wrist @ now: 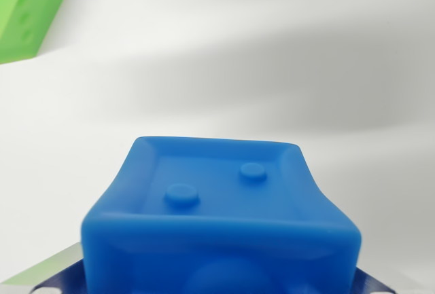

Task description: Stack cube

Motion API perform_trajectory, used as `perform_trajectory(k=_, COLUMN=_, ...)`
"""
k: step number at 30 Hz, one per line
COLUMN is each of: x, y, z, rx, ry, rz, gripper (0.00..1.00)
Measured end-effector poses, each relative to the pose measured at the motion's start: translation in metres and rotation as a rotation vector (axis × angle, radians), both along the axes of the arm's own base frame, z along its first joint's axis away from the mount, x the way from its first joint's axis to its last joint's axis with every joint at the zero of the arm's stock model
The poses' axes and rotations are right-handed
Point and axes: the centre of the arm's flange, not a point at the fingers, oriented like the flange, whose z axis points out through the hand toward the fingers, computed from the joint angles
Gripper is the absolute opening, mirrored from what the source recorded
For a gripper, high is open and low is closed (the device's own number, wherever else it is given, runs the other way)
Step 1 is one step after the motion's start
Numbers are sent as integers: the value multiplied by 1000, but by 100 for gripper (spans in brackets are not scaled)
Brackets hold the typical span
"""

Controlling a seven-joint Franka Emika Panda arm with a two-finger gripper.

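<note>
You see the blue cube [221, 223] right up against the camera, filling the lower middle of the wrist view, its recessed top face showing two raised dots. Metal gripper parts peek out beside its lower corners; you cannot tell whether they clamp it. The green cube [26, 14] sits well apart, upper left, on the white surface [272, 70].

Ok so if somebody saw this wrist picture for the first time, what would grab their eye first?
The big blue cube fills the lower middle, very close to the camera, with two round studs on its recessed face. Next comes the green cube, cut off in the wrist view's top left corner and well apart from the blue one. Everything else is a plain white surface with soft shadows; only parts of the gripper show beside the blue cube's lower corners.
</note>
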Motion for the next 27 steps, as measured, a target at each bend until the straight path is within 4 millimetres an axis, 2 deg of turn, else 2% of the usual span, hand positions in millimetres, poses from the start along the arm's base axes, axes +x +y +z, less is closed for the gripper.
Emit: perform_trajectory(k=27, x=22, y=24, z=-2, rx=0, ry=-1, rz=209, gripper=0)
